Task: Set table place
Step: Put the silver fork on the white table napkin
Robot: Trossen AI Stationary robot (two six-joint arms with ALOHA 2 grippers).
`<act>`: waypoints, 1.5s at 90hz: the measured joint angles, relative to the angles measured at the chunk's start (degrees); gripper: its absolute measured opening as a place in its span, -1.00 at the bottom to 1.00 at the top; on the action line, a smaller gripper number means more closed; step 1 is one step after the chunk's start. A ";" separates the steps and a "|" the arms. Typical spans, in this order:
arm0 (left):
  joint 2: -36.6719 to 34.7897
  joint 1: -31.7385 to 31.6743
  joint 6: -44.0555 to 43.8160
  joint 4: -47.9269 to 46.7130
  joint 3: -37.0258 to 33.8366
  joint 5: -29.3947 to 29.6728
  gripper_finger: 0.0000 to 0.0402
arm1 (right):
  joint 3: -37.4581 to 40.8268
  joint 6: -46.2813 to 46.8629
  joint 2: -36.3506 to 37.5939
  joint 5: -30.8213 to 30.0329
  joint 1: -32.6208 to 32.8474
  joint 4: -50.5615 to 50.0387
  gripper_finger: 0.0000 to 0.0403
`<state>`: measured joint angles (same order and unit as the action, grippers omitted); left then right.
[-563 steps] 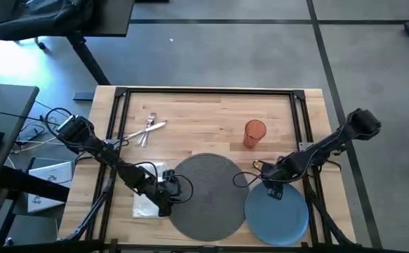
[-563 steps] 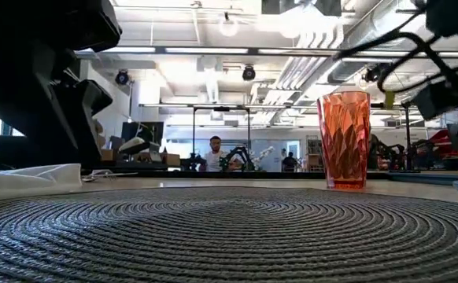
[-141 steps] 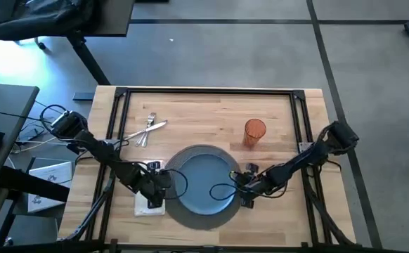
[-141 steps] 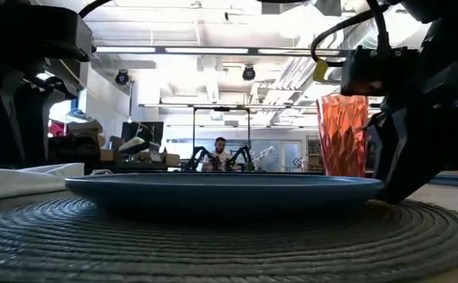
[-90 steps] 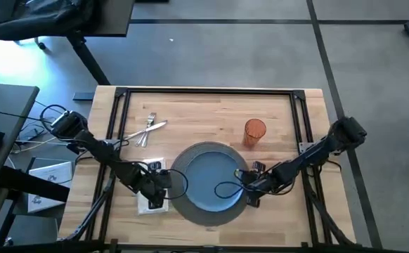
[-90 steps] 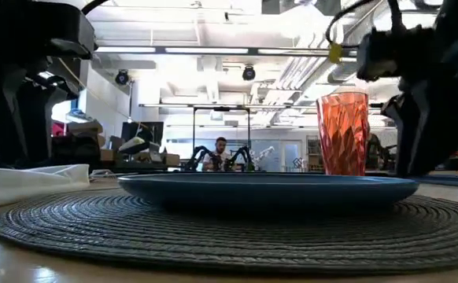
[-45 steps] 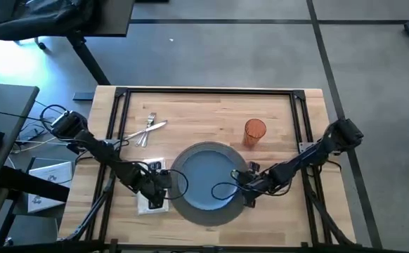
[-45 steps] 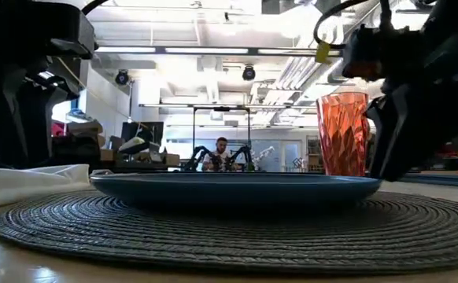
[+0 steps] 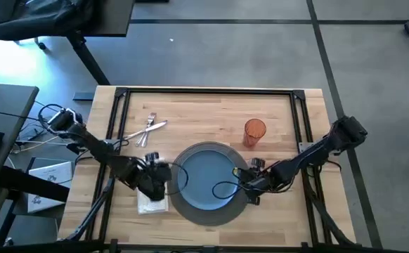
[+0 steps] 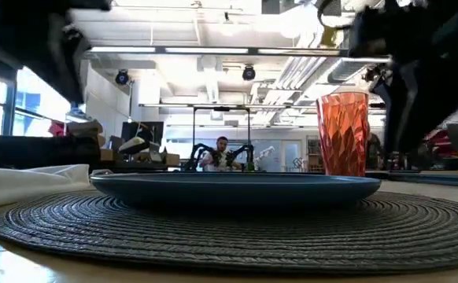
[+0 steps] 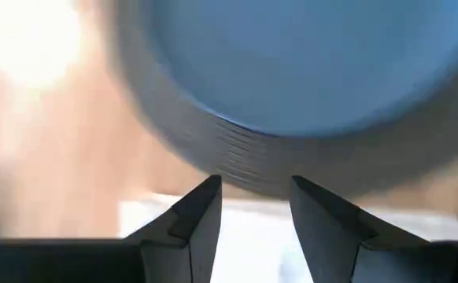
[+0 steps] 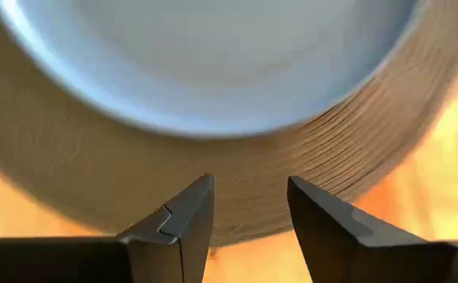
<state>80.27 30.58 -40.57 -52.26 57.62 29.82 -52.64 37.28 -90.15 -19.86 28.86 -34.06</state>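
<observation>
Centring the plate (image 9: 207,179) on the mat (image 9: 208,216) looks done: it sits flat inside the mat's rim on the table (image 9: 211,109), near the front edge. The left gripper (image 9: 155,184) hangs over the napkin (image 9: 150,204) at the mat's left edge, fingers spread and empty. The right gripper (image 9: 249,184) is at the mat's right edge, fingers likewise parted, holding nothing.

By my reading, the cutlery step comes next. That calls for the left arm to reach back to the fork and knife (image 9: 149,131) lying crossed toward the far left, and to pinch thin metal lying flat on wood.

Count: 1 mat, 1 plate, 1 napkin, 1 orange cup (image 9: 254,133), what looks like 2 pieces of cutlery, 2 arms.
</observation>
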 joint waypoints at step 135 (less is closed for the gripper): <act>5.07 -70.36 24.24 10.15 -13.74 -17.76 -0.33 | 18.84 0.20 -0.04 -0.94 -6.69 30.05 -0.26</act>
<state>85.34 -39.77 -16.34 -42.11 43.87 12.05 -33.80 37.47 -90.19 -20.80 22.17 -4.01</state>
